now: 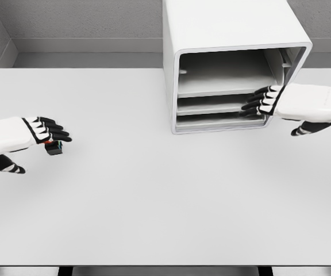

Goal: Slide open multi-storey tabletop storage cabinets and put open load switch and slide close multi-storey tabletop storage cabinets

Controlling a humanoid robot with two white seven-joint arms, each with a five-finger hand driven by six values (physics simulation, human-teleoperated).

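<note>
Wide white table, front edge visible near bottom. White multi-storey cabinet at far right-centre, open face toward camera, three shelf-like drawers stacked inside; top cropped by frame.

Right hand, arm in from right: fingers extended, tips at right end of middle drawer. Not closed on anything visible; no handle discernible, so hooked or just resting, can't tell. Thumb hanging below palm, clear of cabinet.

Left hand, arm in from left, low over table. Load switch directly under fingertips: small dark block w/ red and teal bits. Fingers mostly straight over it, touching top; no clear wrap, so gripping or only resting on it, can't tell. Most of switch hidden by fingers; long axis not readable.

Key relation: cabinet well apart from left hand, off to its right and further away. Switch nearest left hand, drawers nearest right, so likely right pulls, left carries across.
</note>
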